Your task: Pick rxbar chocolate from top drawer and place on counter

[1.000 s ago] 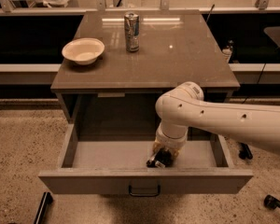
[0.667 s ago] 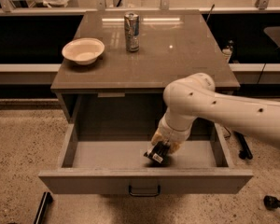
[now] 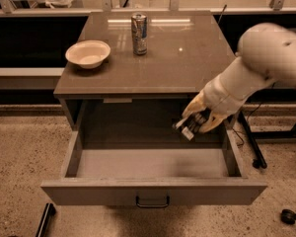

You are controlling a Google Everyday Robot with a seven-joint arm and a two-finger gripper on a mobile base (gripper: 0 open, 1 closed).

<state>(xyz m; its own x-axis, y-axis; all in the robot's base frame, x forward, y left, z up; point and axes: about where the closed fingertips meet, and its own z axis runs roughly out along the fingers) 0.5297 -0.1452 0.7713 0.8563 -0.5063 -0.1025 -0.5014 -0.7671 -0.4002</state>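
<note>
Reaching in from the right, with the arm slanting down and to the left. Pinching the rxbar chocolate [image 3: 188,130] in the pincer [image 3: 196,123], tilted, in the air. Hanging above the open top drawer [image 3: 153,191], just below the counter [image 3: 187,63] edge. Having the can [image 3: 139,33] and bowl [image 3: 88,54] well apart, up and left.

The desk [image 3: 187,58] is carrying a bowl [image 3: 88,53] and a can [image 3: 139,27]; the gripper [image 3: 196,123] is holding a bar [image 3: 187,130] below its front edge.

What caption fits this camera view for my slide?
Gripper holds the rxbar chocolate above the open top drawer, not yet on the counter.
</note>
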